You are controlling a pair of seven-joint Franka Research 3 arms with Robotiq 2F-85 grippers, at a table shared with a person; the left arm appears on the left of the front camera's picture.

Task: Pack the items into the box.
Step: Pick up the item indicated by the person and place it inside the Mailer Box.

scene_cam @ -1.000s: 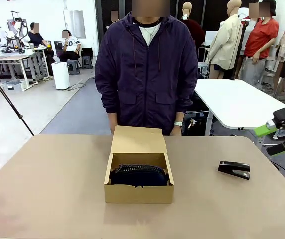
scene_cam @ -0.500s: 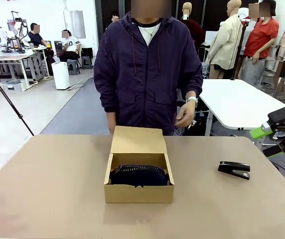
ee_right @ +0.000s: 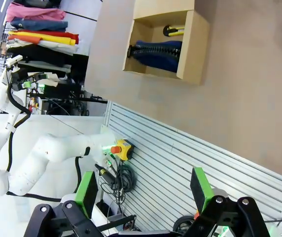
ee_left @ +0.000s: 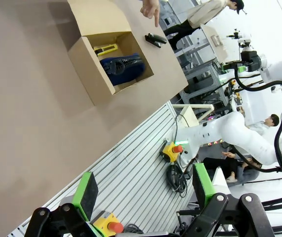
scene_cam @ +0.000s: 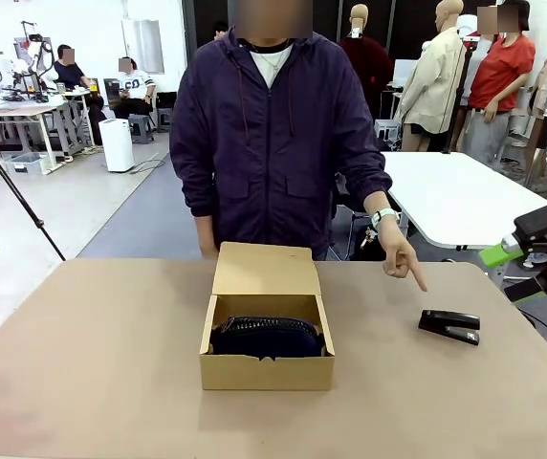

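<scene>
Box (scene_cam: pixel 266 369) sits mid-table (scene_cam: pixel 111 382), flap standing up on its 12 o'clock side. Navy pouch (scene_cam: pixel 266 337) is inside, with the yellow utility knife (ee_right: pixel 174 30) tucked between it and the 12 o'clock wall. Black stapler (scene_cam: pixel 449 325) lies on the table at 3 o'clock of the box, well apart. The person's hand (scene_cam: pixel 398 256) points an index finger down toward the stapler, not touching. Right gripper (scene_cam: pixel 511 273) is off the table at 3 o'clock, released, empty. Left gripper (ee_left: pixel 145 190) is at 9 o'clock, also spread wide, empty.

grey floor (scene_cam: pixel 73 206), white table (scene_cam: pixel 455 201), bright workshop
</scene>
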